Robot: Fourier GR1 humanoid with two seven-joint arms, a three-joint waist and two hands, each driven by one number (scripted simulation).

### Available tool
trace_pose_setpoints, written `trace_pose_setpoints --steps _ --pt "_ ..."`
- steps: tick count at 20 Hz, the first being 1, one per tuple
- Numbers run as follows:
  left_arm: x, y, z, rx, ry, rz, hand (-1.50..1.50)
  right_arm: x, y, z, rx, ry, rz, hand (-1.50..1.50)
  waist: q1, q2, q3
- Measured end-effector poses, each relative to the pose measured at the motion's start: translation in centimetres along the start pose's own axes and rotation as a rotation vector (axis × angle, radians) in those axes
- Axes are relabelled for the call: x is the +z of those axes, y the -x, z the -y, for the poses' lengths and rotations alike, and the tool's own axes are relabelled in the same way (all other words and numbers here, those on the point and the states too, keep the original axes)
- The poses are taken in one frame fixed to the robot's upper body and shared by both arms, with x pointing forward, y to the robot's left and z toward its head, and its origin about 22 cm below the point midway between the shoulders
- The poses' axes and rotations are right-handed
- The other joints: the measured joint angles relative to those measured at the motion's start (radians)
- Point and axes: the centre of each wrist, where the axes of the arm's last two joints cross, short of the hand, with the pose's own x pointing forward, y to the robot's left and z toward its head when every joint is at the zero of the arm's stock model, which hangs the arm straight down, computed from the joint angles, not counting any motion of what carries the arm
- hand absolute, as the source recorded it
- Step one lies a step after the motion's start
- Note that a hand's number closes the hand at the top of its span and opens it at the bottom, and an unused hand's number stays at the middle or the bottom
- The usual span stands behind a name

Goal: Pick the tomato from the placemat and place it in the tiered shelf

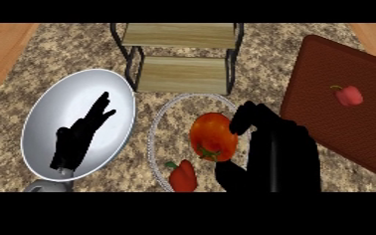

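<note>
Currently: located tomato point(211, 135) on round mat point(153, 134), at 6 o'clock from tiered shelf point(180, 55). Observed right hand point(275, 149) curled round it, fingers at its 2 o'clock side, thumb near 5. Noted left hand point(79, 140) spread, resting over plate point(44, 124) at 9 o'clock. Judged tomato light, smooth-skinned, slippery, bruisable; best taken across widest girth, clear of stem.

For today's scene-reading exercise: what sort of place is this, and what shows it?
Most likely a kitchen counter: a speckled stone top, a white plate, a wooden tiered shelf, and a tomato beside a red pepper.
</note>
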Motion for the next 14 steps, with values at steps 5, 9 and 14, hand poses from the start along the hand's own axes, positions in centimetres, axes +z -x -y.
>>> trace_pose_setpoints --steps 5,9,14 --pt "0.0 -0.3 0.2 -0.006 0.014 0.015 0.0 -2.7 -1.3 2.7 -0.046 0.105 0.012 1.5 0.013 0.004 -0.003" --pt "-0.2 -0.4 0.4 -0.012 0.017 0.008 0.0 -6.0 -2.7 3.6 -0.03 0.145 -0.008 1.5 0.02 0.007 -0.003" --pt "-0.5 -0.6 0.5 -0.014 0.022 0.006 0.0 -11.0 -4.8 5.0 -0.007 0.168 -0.057 1.5 0.027 0.01 -0.002"
